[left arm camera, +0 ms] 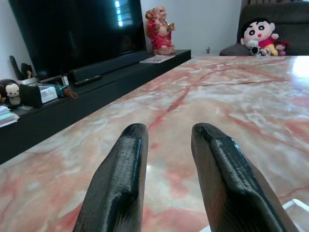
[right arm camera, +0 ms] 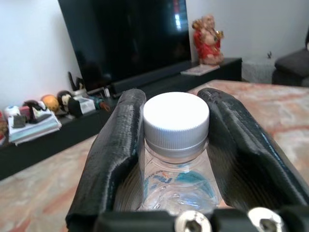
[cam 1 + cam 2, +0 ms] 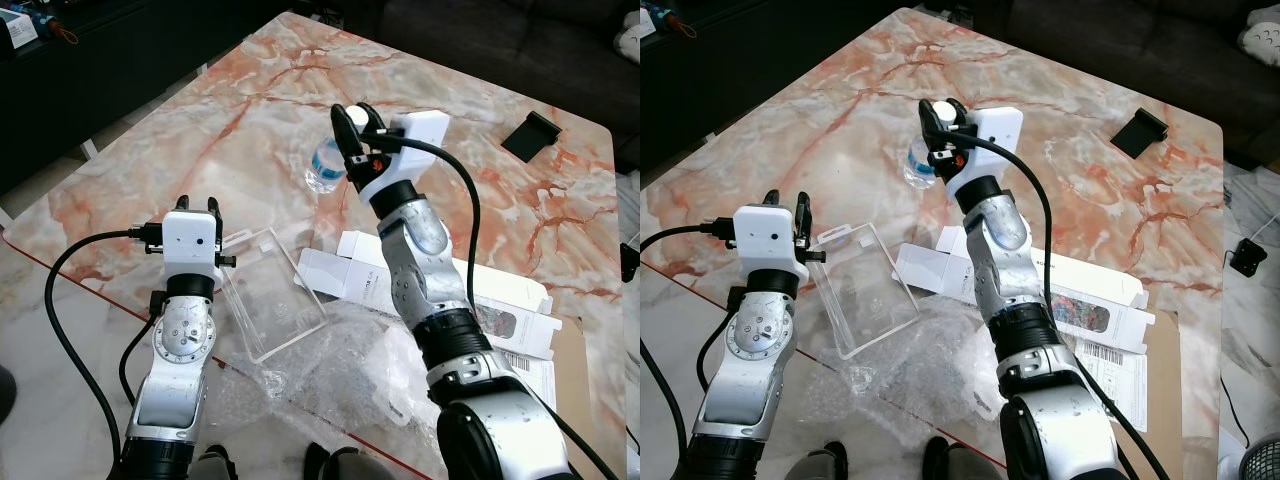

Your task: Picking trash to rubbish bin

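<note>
Bottle (image 2: 176, 154) stands upright, cap up, on the marble table (image 3: 250, 130), right tool (image 3: 356, 118) clamped around its neck.

Bottle (image 3: 326, 166) btwn right-gripper fingers (image 2: 116, 145), on table (image 3: 250, 110)

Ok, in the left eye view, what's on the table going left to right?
Left gripper → clear plastic case → water bottle held in the right gripper → white cartons → black phone stand.
</note>
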Controlling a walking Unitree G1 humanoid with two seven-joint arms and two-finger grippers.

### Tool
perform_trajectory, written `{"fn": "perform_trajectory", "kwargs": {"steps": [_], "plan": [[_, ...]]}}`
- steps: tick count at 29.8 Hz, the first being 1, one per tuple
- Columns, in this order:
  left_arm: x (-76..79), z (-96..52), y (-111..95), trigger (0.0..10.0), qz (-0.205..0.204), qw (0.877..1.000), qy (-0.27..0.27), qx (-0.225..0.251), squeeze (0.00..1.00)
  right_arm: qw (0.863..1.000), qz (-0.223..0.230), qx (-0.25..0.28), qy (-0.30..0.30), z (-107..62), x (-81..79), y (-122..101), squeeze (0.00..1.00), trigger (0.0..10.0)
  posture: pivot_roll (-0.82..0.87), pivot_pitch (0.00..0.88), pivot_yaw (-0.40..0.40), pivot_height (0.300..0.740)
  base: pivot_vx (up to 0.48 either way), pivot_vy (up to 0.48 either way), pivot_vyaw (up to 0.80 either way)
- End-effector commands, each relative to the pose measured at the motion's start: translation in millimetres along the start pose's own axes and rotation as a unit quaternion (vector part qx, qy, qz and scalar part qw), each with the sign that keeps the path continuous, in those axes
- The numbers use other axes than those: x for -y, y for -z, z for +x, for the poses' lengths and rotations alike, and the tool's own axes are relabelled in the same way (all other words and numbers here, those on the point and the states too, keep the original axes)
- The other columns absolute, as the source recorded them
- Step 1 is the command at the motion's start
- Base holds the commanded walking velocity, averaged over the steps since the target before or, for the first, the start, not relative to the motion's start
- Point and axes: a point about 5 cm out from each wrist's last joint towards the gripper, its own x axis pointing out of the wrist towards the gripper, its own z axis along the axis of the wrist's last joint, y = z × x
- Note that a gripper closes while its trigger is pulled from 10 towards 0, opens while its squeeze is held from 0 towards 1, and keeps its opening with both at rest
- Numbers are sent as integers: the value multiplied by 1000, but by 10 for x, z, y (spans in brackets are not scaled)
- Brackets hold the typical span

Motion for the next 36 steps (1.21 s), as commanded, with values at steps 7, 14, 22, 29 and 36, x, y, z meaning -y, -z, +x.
{"fn": "perform_trajectory", "kwargs": {"steps": [7, 14, 22, 29, 36], "plan": [[36, 6, -12, 10000, 1, 1000, 2, 5, 0, 1000, -1, 14, 10, -14, 36, -74, 0, 10000, 101, 200, -164, 740, -242, 0, 0], [39, 3, -18, 10000, 1, 1000, 4, 7, 0, 1000, 2, 12, 9, -22, 17, -67, 0, 10000, 104, 200, -164, 740, -241, 0, 0], [47, 18, -53, 10000, 4, 1000, 7, 14, 0, 1000, 8, 21, 14, -22, 23, -101, 0, 10000, 101, 201, -163, 740, -244, 0, 0], [52, 28, -67, 10000, 5, 1000, 9, 17, 0, 1000, 10, 25, 15, -19, 17, -123, 0, 10000, 101, 200, -164, 740, -243, 0, 0], [52, 35, -85, 10000, 5, 1000, 10, 21, 0, 999, 10, 26, 15, -23, 19, -136, 0, 10000, 97, 201, -164, 740, -244, 0, 0]]}}
